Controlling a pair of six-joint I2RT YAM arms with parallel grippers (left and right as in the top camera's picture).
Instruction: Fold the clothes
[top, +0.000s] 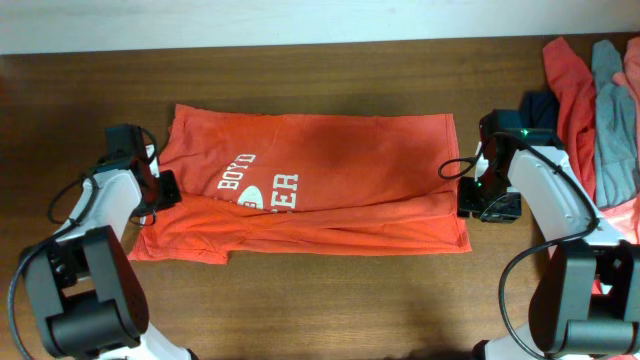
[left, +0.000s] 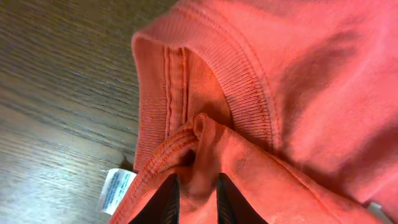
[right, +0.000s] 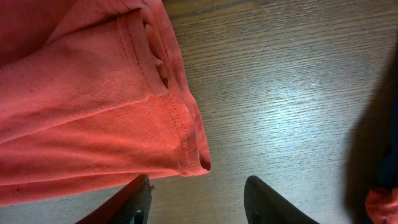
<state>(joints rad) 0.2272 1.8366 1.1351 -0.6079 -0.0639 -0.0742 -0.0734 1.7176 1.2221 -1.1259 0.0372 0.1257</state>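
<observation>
An orange-red T-shirt with white lettering lies folded lengthwise across the middle of the table. At its left end my left gripper is closing on a bunched fold of the cloth just below the ribbed collar. In the left wrist view the fold sits between the two dark fingers of that gripper. A white care label pokes out beside them. My right gripper hovers at the shirt's right end. It stands open over bare wood, with the hem corner just ahead of its left finger.
A pile of other clothes in red, grey-blue, navy and pink lies at the back right corner, close behind the right arm. Dark wooden tabletop shows in front of the shirt and behind it.
</observation>
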